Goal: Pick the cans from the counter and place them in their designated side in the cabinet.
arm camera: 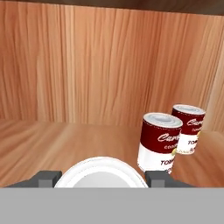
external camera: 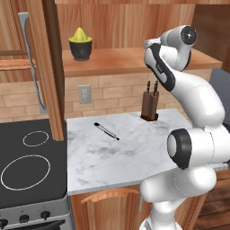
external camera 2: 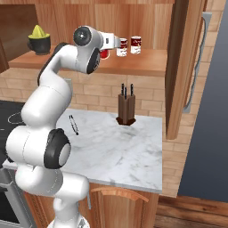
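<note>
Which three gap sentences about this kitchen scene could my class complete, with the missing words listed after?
1. The gripper is shut on a ___.
2. On the cabinet shelf already stand ___ cans.
3. The knife block stands on the ___.
4. The tongs lie on the counter, to the ___ of the knife block in the left base view.

Missing words: can; two; counter; left

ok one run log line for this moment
pincer: shut on third can | place: over cabinet shelf | already on shelf: two cans | counter: tongs, knife block
</note>
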### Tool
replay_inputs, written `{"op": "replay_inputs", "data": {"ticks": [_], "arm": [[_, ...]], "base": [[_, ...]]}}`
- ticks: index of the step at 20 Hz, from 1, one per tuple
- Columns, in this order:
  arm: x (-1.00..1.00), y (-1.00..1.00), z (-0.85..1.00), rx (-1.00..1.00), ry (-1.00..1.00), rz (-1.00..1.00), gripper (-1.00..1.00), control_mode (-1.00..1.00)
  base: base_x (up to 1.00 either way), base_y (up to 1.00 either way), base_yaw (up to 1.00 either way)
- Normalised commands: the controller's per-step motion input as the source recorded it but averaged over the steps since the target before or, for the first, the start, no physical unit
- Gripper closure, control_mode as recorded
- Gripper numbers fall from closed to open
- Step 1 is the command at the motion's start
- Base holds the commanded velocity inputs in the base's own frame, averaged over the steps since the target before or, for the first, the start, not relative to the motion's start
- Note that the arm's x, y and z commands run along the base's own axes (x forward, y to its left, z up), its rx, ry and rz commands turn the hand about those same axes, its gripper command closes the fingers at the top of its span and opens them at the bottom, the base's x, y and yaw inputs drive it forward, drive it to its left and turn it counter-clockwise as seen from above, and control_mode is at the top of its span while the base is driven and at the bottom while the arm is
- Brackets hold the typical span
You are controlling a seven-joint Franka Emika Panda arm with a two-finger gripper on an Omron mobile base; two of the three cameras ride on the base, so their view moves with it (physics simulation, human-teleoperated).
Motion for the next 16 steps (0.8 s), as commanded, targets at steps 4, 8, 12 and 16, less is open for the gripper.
{"op": "replay_inputs", "data": {"ticks": [4,8,12,16], "arm": [[0.31,0.00,0.00,0.00,0.02,0.00,1.00,-1.00],[0.31,0.00,-0.01,0.00,0.03,0.00,1.00,-1.00],[0.28,0.00,-0.05,0.00,0.03,0.00,1.00,-1.00],[0.27,0.00,-0.08,0.00,0.03,0.00,1.00,-1.00]], "base": [[0.00,0.00,0.00],[0.00,0.00,0.00],[0.00,0.00,0.00],[0.00,0.00,0.00]]}}
